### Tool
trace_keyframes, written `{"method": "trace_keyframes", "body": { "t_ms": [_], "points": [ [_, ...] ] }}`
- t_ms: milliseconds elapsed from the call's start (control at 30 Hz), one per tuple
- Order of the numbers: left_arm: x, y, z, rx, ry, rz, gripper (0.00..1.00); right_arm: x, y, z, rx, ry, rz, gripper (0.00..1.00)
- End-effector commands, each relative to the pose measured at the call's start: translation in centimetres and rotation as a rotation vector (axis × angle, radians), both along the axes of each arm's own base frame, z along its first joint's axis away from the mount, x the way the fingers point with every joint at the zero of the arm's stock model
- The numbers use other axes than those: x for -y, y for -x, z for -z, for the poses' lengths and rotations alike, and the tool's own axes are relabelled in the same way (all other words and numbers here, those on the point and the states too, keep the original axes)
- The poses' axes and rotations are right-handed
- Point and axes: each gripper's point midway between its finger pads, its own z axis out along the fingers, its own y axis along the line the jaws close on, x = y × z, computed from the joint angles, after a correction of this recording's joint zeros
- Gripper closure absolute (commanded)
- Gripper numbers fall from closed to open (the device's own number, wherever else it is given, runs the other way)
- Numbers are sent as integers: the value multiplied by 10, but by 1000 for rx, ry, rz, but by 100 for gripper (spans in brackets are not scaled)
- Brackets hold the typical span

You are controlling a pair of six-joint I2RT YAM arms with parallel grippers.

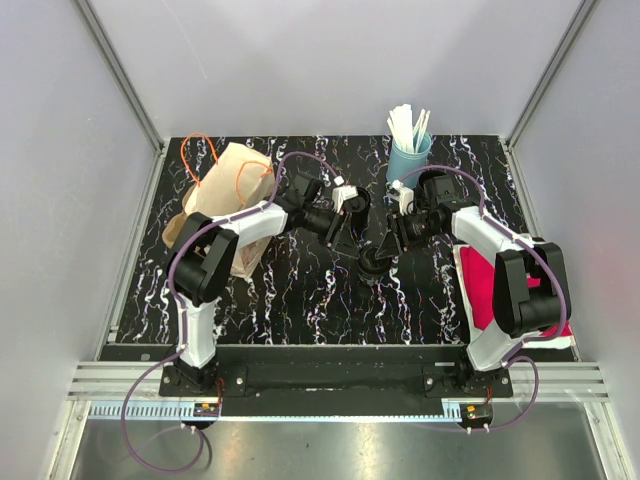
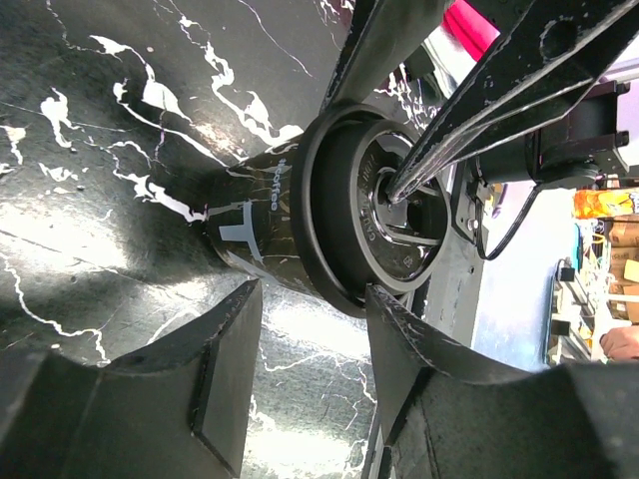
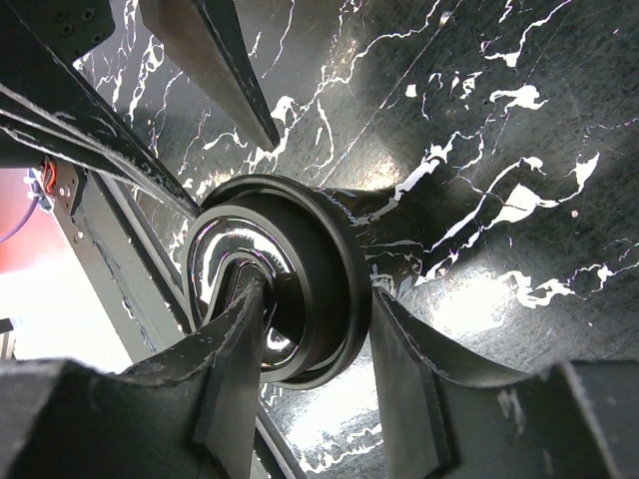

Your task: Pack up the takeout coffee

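Evidently the grasp is under way: the black lidded coffee cup [image 1: 372, 266] stands mid-desk [image 1: 290, 295], between the two arms. The right gripper [image 3: 319, 296] is pinched on the lid's rim, one finger on top and one outside. The left gripper [image 2: 312, 299] stands partly open, its fingers flanking the lid edge; whether they touch, I cannot tell. Next, probably, one firm hold, then a level carry to the paper bag [image 1: 228, 185], far left.
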Motion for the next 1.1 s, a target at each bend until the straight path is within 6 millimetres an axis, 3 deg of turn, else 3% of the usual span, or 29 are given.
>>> {"method": "trace_keyframes", "body": {
  "t_ms": [0,367,667,1067],
  "points": [
    [3,3,13,21,-24,15,52,24,9,45,-26,199,6,52],
    [5,9,23,26,-68,26,57,25,9,46,-28,201,6,52],
    [2,12,47,2,-125,36,62,26,9,46,-24,207,5,52],
    [1,19,60,6,-176,53,68,26,9,47,-23,211,6,52]
  ]
}}
